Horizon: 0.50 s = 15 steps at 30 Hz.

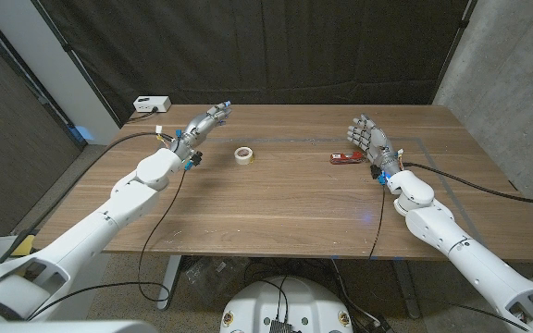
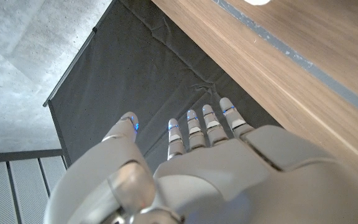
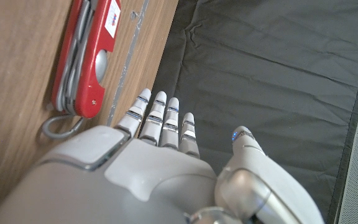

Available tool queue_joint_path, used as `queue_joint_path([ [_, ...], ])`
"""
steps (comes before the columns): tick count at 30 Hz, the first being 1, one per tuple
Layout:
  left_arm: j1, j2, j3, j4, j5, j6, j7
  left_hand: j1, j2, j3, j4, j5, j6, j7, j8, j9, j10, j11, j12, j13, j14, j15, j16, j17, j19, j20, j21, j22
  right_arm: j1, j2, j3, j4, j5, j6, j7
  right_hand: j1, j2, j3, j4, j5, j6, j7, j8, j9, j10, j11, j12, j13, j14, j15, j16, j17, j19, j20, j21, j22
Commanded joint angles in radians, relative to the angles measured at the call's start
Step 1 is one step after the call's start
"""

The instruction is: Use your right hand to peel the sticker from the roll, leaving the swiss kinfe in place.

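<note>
We see the red folded Swiss knife [image 3: 86, 59], its label unreadable, lying lengthwise beside our right hand [image 1: 368, 143], fingers spread, holding nothing; the small white sticker roll [image 1: 243, 155] lies flat farther left.

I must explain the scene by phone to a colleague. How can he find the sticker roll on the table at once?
Start from the wooden table, seen from the head view. Near its far middle, between the left hand and the right hand, lies the sticker roll. It is a small, pale ring lying flat with a hole in its centre, unlike the long red swiss knife beside the right hand.
</note>
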<state>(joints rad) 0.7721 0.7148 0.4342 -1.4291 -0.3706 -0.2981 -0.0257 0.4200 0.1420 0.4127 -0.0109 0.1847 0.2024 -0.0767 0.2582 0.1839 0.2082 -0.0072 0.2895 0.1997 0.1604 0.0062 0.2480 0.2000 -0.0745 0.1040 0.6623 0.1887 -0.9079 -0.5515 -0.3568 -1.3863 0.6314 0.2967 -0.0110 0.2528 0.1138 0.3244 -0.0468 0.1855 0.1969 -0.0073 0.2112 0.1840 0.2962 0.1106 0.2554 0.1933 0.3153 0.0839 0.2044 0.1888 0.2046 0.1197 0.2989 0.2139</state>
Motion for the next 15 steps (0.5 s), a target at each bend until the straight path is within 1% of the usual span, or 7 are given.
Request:
queue_joint_path([
  [1, -0.001, 0.091, -0.009, -0.089, 0.099, 0.090, -0.022, 0.006, 0.017, 0.018, 0.001, -0.004, 0.047, 0.015, 0.007, 0.003, 0.049, -0.005, 0.012, 0.002, 0.029, -0.006, 0.008, 0.001, 0.019, 0.005, 0.009, 0.004, -0.037, -0.016, 0.001, -0.057, 0.003, -0.004, 0.005, -0.005, 0.008, 0.007, 0.001, 0.006, 0.024, 0.005, 0.009, 0.002, 0.030, 0.004, 0.012, 0.002, 0.016, -0.001, 0.006, 0.002, 0.005, 0.002, -0.002, 0.001],
  [6, -0.030, 0.145, 0.002, -0.117, 0.101, 0.146, -0.107, 0.009, 0.016, 0.020, 0.000, -0.004, 0.044, 0.017, 0.003, 0.003, 0.046, -0.003, 0.008, 0.002, 0.028, -0.006, 0.006, 0.001, 0.019, 0.007, 0.009, 0.004, -0.040, -0.014, -0.001, -0.059, 0.004, -0.002, 0.010, -0.008, 0.008, 0.007, 0.002, 0.006, 0.036, 0.008, 0.012, 0.002, 0.038, 0.005, 0.014, 0.003, 0.019, 0.001, 0.005, 0.002, 0.007, 0.005, -0.001, 0.001],
  [9, -0.048, 0.173, 0.009, -0.131, 0.104, 0.174, -0.153, 0.013, 0.014, 0.024, -0.001, -0.006, 0.029, 0.013, -0.008, 0.003, 0.024, -0.002, -0.005, 0.001, 0.020, -0.005, 0.001, 0.001, 0.016, 0.008, 0.007, 0.004, -0.041, -0.017, -0.002, -0.060, 0.005, -0.003, 0.015, -0.009, 0.009, 0.008, 0.003, 0.006, 0.043, 0.009, 0.013, 0.002, 0.042, 0.006, 0.015, 0.003, 0.021, 0.002, 0.005, 0.002, 0.007, 0.006, -0.001, 0.001],
  [15, -0.073, 0.214, 0.019, -0.153, 0.127, 0.202, -0.209, 0.016, 0.010, 0.026, -0.001, -0.007, 0.021, 0.016, -0.017, 0.003, 0.010, -0.001, -0.015, 0.001, 0.004, 0.001, -0.008, 0.001, 0.009, 0.006, 0.003, 0.004, -0.044, -0.019, -0.005, -0.063, 0.008, -0.005, 0.023, -0.012, 0.009, 0.009, 0.004, 0.007, 0.061, 0.012, 0.017, 0.003, 0.056, 0.010, 0.019, 0.003, 0.025, 0.004, 0.005, 0.002, 0.008, 0.007, -0.001, 0.001],
])
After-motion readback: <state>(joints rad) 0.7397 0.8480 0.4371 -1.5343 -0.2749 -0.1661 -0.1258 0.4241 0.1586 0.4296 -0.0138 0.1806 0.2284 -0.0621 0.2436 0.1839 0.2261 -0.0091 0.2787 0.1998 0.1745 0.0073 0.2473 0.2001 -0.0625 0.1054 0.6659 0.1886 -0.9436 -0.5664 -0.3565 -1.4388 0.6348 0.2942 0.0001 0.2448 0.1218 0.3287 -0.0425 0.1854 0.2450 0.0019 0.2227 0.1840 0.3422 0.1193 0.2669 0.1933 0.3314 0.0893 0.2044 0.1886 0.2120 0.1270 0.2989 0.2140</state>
